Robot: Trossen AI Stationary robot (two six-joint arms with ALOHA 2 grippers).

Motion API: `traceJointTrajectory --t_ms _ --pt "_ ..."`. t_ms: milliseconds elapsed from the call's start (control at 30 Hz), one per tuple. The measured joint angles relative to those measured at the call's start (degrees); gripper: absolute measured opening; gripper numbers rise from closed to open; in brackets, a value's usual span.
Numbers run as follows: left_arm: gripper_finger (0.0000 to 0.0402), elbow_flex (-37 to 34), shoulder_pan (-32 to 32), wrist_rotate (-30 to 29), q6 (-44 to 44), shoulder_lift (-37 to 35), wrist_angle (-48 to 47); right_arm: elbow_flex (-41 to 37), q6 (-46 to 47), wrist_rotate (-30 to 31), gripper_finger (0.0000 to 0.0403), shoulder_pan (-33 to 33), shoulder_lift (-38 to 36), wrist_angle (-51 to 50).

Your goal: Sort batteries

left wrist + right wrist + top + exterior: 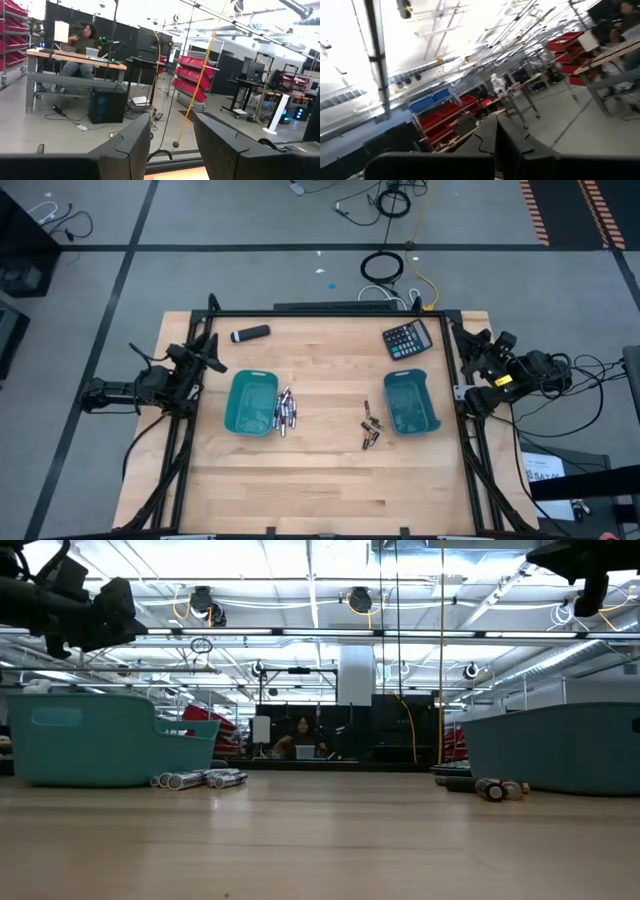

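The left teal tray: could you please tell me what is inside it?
From above, the left teal tray shows only its bare teal floor; the silvery batteries lie outside, by its right rim. In the low view its wall hides the inside.

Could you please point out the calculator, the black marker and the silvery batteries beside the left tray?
calculator [408, 339]: high view, middle of its keypad.
black marker [250, 334]: high view, middle of its barrel.
silvery batteries [285, 412]: high view, centre of the cluster.

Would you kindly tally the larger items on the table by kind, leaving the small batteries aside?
Teal trays: 2 (left tray, right tray)
Calculator: 1
Black marker-like cylinder: 1
Total: 4
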Motion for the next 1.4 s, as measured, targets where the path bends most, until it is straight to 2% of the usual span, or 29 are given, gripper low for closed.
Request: traceJointTrajectory --t_ms 100,300,467,567,667,800,900,1067,1233,1300,1400 --pt "0.0162 0.0 0.0 0.11 -0.04 0.0 0.23 0.0 0.02 -2.99 0.0 0.02 0.0 -0.57" --pt "0.0162 0.0 0.11 0.4 0.34 0.0 0.79 0.0 -0.17 -2.8 0.0 0.02 0.0 -1.36" --pt "0.0162 1.93 0.33 10.97 1.64 1.26 -0.89 0.04 3.98 -2.98 0.0 0.03 -0.02 -3.04" --pt "0.0162 6.09 0.37 11.23 -0.05 4.98 -6.96 0.04 5.98 -3.26 0.0 0.04 0.02 -4.28" --pt "0.0162 11.7 0.37 11.81 -5.17 11.49 -15.22 0.09 1.43 -3.95 0.0 0.03 0.02 -2.85" --pt "0.0162 19.13 0.37 14.29 -12.67 25.54 -24.55 0.81 -4.69 -13.24 0.0 0.04 0.04 -0.99" --pt "0.0162 25.04 0.35 17.77 -15.26 37.95 -26.8 0.83 -6.32 -18.18 0.0 0.04 1.71 -0.64" --pt "0.0162 36.5 -1.02 22.64 -15.65 55.83 -30.48 0.83 -6.06 -11.41 0.0023 -0.05 11.06 3.29" --pt "0.0162 48.69 -6.31 22.91 -17.09 65.35 -38.99 5.24 -3.09 -8.69 0.0054 -0.02 26.21 0.46" --pt "0.0162 53.92 -8.81 22.92 -21.51 67.12 -46.81 9.0 -1.34 -6.39 0.0063 -0.02 31.72 -5.1" --pt "0.0162 60.85 -12.11 24.48 -33.95 69.61 -61.05 14.84 1.89 -5.16 0.0072 -0.02 38.73 -15.34"
